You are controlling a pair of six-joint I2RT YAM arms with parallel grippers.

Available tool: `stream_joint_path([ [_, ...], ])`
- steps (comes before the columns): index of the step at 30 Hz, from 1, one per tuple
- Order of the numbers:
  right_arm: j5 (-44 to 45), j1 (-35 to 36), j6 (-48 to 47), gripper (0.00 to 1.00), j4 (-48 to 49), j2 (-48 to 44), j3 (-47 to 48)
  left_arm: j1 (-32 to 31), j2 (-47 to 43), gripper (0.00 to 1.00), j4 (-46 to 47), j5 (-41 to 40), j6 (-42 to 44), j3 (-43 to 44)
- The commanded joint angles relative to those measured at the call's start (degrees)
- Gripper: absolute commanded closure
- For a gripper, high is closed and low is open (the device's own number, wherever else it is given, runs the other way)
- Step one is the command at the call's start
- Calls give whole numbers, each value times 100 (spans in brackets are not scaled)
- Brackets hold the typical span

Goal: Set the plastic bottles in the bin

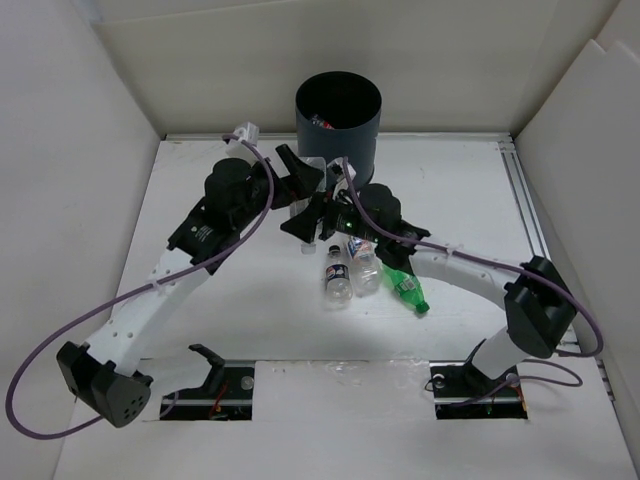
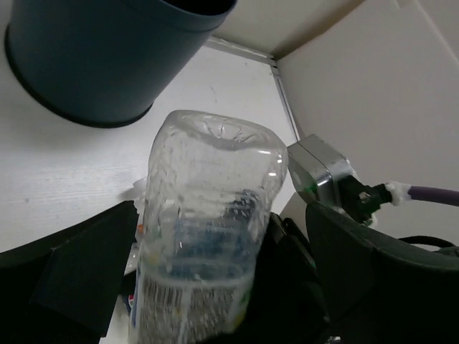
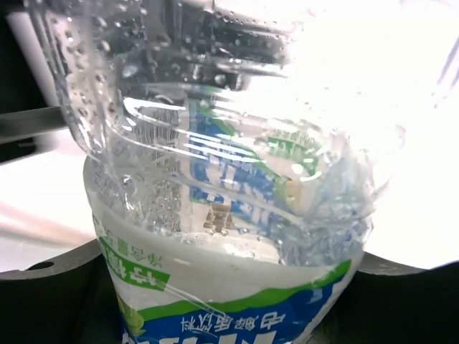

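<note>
- Now the left gripper point(image 1: 303, 193) stands spread around a clear bottle point(image 2: 208, 229) — the right gripper point(image 3: 229, 301) pinches that bottle.
- The bin point(image 1: 340, 140) stands at 12 o'clock of both; three bottles point(image 1: 338, 275) lie at 6 o'clock.

Both my arms meet mid-table, just in front of the bin point(image 1: 338, 140). There's a clear bottle point(image 1: 318, 170) between my left gripper point(image 1: 300, 192) and my right gripper point(image 1: 332, 207). My left fingers are spread wide, but I can't really make out the right ones from up here. Nearer to me on the table point(image 1: 250, 310), a labelled bottle point(image 1: 338, 278) lies touching a second labelled bottle point(image 1: 364, 266), with the green bottle point(image 1: 405, 288) just beside them. Something red and white sits inside the bin.
</note>
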Motion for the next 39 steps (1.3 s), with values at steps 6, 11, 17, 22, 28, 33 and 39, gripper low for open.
stream_joint_path([
  [6, 1060, -729, -830, 100, -1125, 473, 1678, -57, -981, 0, -1710, -2825, -1156, 813],
  [11, 1114, -1239, -936, 100, -1697, 1247, 3259, -57, -1450, 0, -1570, -3073, -1034, 303],
  [17, 1570, -1740, -936, 100, -1847, 2424, 5237, -57, -1450, 0, -1370, -2539, -569, -57],
  [22, 2657, -1855, -883, 100, -2039, 3391, 6608, -57, -1660, 0, -587, -2195, -208, -681],
  [28, 3477, -1908, -1506, 87, -2751, 4578, 8384, -57, -1573, 0, -322, -1949, 74, -893],
  [33, 3873, -1908, -2043, 0, -2893, 4658, 8431, -57, -1213, 0, -506, -1642, 188, -779],
  [39, 4232, -1960, -2376, 0, -3148, 4440, 8483, -57, -448, 0, -788, -1271, -13, -602],
])
